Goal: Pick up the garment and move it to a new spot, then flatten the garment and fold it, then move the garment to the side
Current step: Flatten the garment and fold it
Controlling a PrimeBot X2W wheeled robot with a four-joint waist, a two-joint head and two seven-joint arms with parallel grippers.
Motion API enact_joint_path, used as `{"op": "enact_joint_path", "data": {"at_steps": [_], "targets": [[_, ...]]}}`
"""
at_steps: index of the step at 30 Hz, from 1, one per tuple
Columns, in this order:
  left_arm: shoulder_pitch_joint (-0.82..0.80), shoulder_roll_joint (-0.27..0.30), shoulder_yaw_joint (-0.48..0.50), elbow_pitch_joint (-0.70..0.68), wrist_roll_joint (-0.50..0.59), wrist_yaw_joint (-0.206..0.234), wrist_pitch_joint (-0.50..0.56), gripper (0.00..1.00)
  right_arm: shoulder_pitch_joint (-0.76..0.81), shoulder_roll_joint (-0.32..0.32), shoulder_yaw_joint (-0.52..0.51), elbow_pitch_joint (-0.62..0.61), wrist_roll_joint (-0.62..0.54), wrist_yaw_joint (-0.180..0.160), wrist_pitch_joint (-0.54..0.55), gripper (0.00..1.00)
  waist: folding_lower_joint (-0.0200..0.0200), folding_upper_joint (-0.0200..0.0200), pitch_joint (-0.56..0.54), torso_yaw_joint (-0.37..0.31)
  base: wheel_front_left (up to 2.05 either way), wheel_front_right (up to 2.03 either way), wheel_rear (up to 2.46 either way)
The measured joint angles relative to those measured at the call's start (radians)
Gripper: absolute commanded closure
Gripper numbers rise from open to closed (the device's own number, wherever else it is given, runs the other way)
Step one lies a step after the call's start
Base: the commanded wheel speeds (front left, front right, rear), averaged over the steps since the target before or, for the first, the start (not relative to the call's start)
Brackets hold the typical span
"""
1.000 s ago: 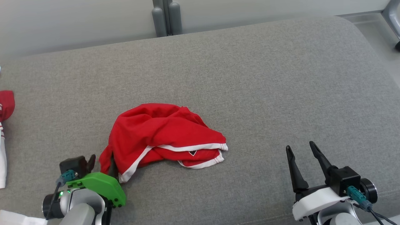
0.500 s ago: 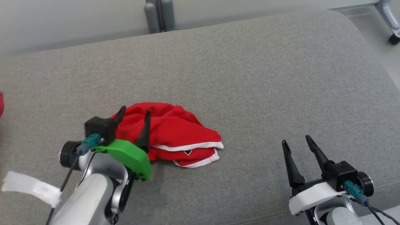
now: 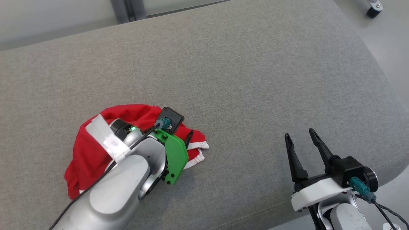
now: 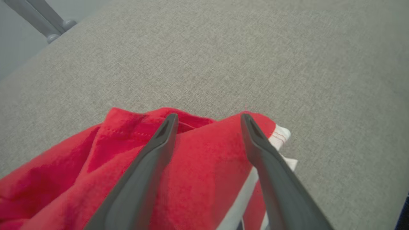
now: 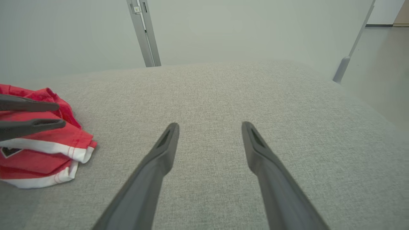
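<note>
A crumpled red garment (image 3: 86, 150) with white trim lies on the grey cushion (image 3: 243, 80), left of centre. My left arm reaches over it. My left gripper (image 3: 188, 140) is open, its fingers hovering just above the garment's (image 4: 204, 166) right, white-trimmed edge, and holds nothing. My right gripper (image 3: 298, 135) is open and empty near the front right, well clear of the cloth. In the right wrist view the garment (image 5: 48, 143) lies at the far left under the left gripper's fingers (image 5: 35, 125), and my right gripper (image 5: 209, 126) stands over bare cushion.
The grey cushion rounds off at its right edge and front edge near my right arm. A grey metal post (image 3: 127, 9) stands behind it, and a caster wheel (image 3: 372, 11) sits on the floor at the far right.
The head camera has turned. My left gripper came from the garment's lower left corner up and across it to its right edge, opening wider. The right arm has held still.
</note>
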Motion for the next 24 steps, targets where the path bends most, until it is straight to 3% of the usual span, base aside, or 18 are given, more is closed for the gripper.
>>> {"op": "enact_joint_path", "data": {"at_steps": [6, 7, 8, 10, 16, 24], "targets": [[-0.078, 0.000, -0.064, 0.112, 0.014, -0.088, 0.109, 0.00, -0.001, 0.004, 0.001, 0.001, 0.007, 0.000, 0.000, 0.00, 0.0000, 0.0000, 0.022, -0.046, 0.00, 0.00, 0.00], [-0.084, 0.000, -0.070, 0.124, 0.012, -0.097, 0.126, 0.12, -0.001, 0.004, 0.001, 0.002, 0.007, 0.000, 0.000, 0.00, 0.0000, 0.0000, 0.024, -0.052, 0.00, 0.00, 0.00], [-0.089, 0.001, -0.076, 0.133, 0.007, -0.105, 0.139, 0.36, -0.001, 0.004, 0.000, 0.002, 0.010, 0.000, 0.000, 0.00, 0.0000, 0.0000, 0.025, -0.058, 0.00, 0.00, 0.00], [-0.096, 0.000, -0.081, 0.140, -0.011, -0.116, 0.150, 1.00, -0.001, 0.004, 0.001, 0.002, 0.018, 0.000, 0.000, 0.00, 0.0000, 0.0000, 0.027, -0.067, 0.00, 0.00, 0.00], [-0.099, -0.013, -0.088, 0.134, -0.039, -0.129, 0.142, 1.00, 0.000, 0.004, 0.000, 0.002, 0.030, 0.000, 0.000, 0.00, 0.0000, 0.0000, 0.023, -0.076, 0.00, 0.00, 0.00], [-0.165, -0.094, -0.032, 0.086, -0.045, -0.095, -0.010, 1.00, -0.009, 0.005, 0.001, 0.001, 0.034, 0.000, 0.000, 0.00, 0.0000, 0.0000, 0.027, -0.078, 0.00, 0.00, 0.00]]}}
